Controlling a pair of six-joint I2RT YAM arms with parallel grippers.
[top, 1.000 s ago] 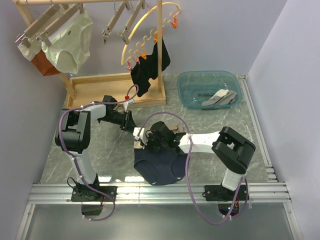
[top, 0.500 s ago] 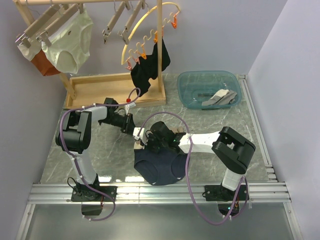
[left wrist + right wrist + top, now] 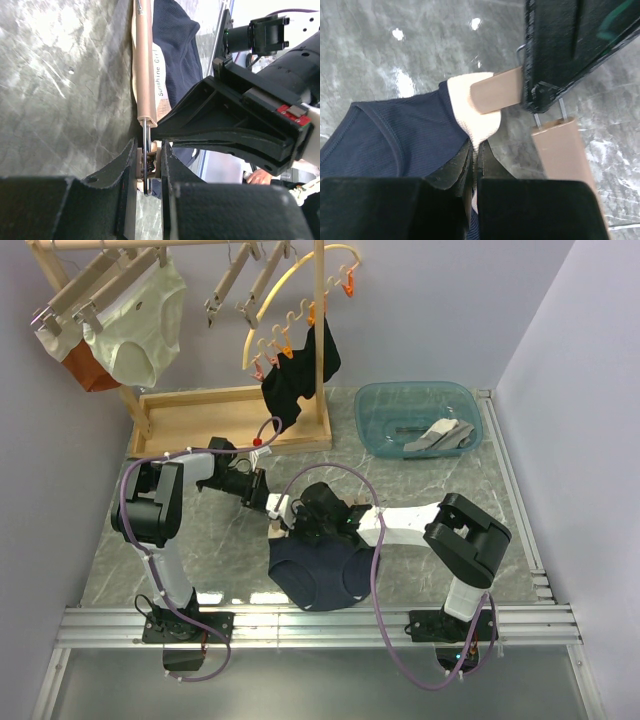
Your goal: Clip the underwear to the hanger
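The navy underwear point(image 3: 318, 575) lies on the marble table near the front, and its beige waistband point(image 3: 472, 112) reaches the hanger. The light-wood hanger bar point(image 3: 144, 65) lies along the waistband, whose label point(image 3: 159, 75) shows in the left wrist view. My left gripper point(image 3: 260, 494) is shut on the hanger's end clip point(image 3: 148, 167), squeezing it between both fingers point(image 3: 125, 167). My right gripper point(image 3: 291, 524) is shut on the waistband point(image 3: 479, 145) and holds its edge at the clip's wooden jaw point(image 3: 495, 91). The two grippers almost touch.
A blue basin point(image 3: 372, 420) with grey cloth stands at the back right. A wooden rack base point(image 3: 200, 410) stands at the back left. Above it hang cream briefs point(image 3: 135, 325), spare bar hangers point(image 3: 240, 285) and a yellow curved hanger with a black garment point(image 3: 300, 370). Metal rails point(image 3: 320, 625) line the front edge.
My left gripper has moved a little nearer. The right gripper and the underwear have hardly moved.
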